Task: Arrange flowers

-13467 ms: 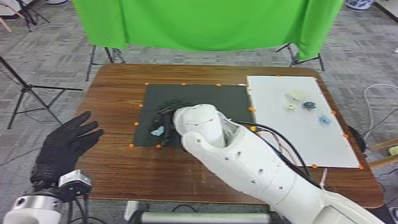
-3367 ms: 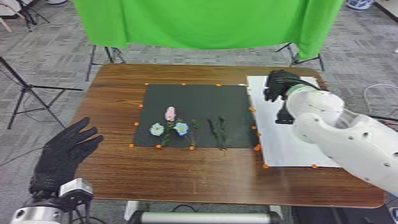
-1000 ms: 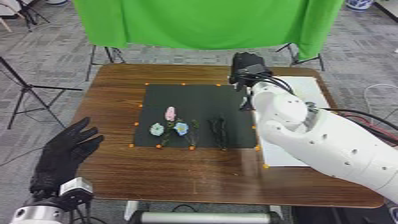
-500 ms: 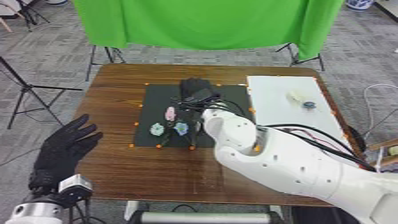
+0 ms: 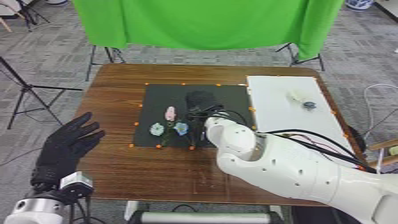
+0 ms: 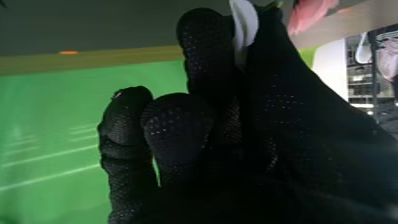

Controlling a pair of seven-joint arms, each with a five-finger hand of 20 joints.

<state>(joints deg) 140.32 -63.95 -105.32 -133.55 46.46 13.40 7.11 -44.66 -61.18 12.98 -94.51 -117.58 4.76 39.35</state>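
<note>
In the head view my right hand (image 5: 202, 99) is over the dark mat (image 5: 160, 95), right of the pink flower (image 5: 171, 113). Below that flower lie a pale flower (image 5: 156, 129) and a light blue flower (image 5: 181, 128). In the right wrist view my right hand (image 6: 293, 105) pinches a thin white petal-like piece (image 6: 244, 27) between thumb and finger, with a pink flower (image 6: 311, 14) beyond. My left hand (image 5: 67, 142) is open beside the table's left edge. The right arm covers the mat's lower right part.
A cream flower (image 5: 297, 95) and a dark teal flower (image 5: 309, 105) lie on the white board (image 5: 302, 135) at the right. Small orange markers line the mat and board. The brown table (image 5: 151, 172) extends toward the robot, and a green cloth (image 5: 204, 25) hangs behind.
My right hand has gone from the white board leftward to the mat, with its arm now over the stems seen there before. My left hand has barely moved.
</note>
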